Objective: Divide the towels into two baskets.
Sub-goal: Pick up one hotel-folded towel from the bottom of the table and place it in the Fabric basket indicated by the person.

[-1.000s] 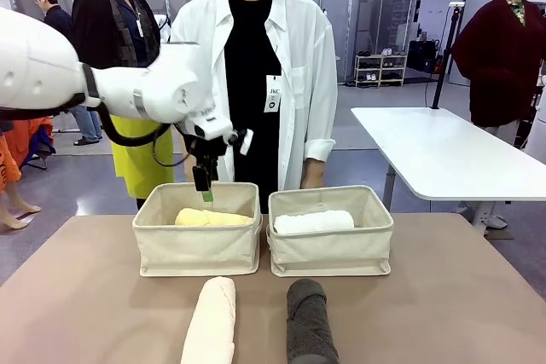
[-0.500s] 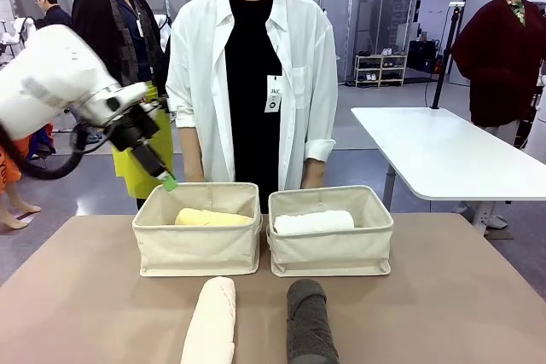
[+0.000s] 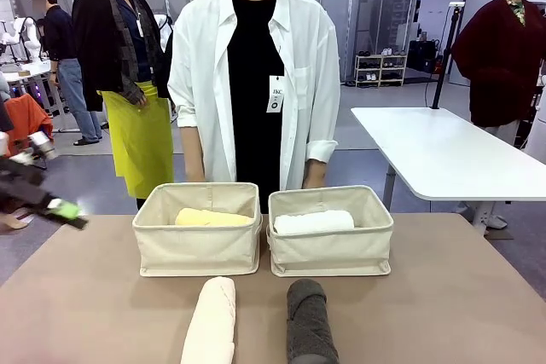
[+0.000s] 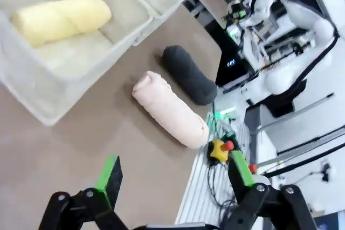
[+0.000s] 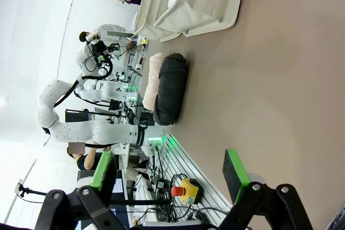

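Two beige baskets stand side by side: the left basket [image 3: 196, 249] holds the yellow towel [image 3: 213, 217], the right basket [image 3: 331, 253] holds the white towel [image 3: 313, 222]. In front of them on the table lie the cream towel [image 3: 211, 321] and the dark grey towel [image 3: 309, 321]. My left gripper [image 3: 66, 210] hovers blurred at the table's far left edge. It [image 4: 175, 173] is open and holds nothing, looking down on the yellow towel [image 4: 59, 19], cream towel [image 4: 170, 109] and grey towel [image 4: 188, 74]. My right gripper [image 5: 170, 171] is open with nothing in it, well above the table, away from the grey towel [image 5: 171, 87].
A person in a white coat [image 3: 247, 74] stands right behind the baskets. A white table [image 3: 444, 155] stands at the back right. A yellow emergency-stop box [image 4: 221, 149] sits at the robot's side edge of the table.
My left arm has swung away from above the left basket, out to the left to the table's left edge. The towels and baskets have not moved.
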You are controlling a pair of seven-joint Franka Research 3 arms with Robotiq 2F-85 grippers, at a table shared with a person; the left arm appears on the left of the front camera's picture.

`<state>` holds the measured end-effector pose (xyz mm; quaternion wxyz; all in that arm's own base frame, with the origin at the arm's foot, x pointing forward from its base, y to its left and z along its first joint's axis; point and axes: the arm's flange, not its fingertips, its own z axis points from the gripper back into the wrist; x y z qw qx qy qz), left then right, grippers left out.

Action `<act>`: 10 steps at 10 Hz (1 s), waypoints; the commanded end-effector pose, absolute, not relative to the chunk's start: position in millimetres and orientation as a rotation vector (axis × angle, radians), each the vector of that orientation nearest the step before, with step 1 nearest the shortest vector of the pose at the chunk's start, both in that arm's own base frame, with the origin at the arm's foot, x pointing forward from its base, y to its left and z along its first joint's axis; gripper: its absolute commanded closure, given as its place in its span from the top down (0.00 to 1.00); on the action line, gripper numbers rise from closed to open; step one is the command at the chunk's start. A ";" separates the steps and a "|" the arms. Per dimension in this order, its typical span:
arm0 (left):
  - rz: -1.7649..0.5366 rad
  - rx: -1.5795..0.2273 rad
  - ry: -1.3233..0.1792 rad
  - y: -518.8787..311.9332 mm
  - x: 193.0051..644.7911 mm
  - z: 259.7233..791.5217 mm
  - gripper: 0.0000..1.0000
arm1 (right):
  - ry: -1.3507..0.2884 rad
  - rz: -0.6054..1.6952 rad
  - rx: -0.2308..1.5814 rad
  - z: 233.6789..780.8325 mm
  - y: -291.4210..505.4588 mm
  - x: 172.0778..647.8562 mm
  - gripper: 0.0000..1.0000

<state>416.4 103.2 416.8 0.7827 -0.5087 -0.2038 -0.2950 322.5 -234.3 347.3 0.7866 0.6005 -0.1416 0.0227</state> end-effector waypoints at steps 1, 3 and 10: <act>-0.544 -1.174 -0.460 144.9 394.5 395.7 1.00 | -0.316 0.069 1.295 348.9 -234.1 319.8 1.00; -0.473 -1.194 -0.534 190.9 366.0 375.4 1.00 | -0.316 0.069 1.295 348.9 -234.1 319.8 1.00; -0.396 -1.152 -0.485 219.4 356.0 358.6 1.00 | -0.316 0.069 1.295 348.9 -234.1 319.8 1.00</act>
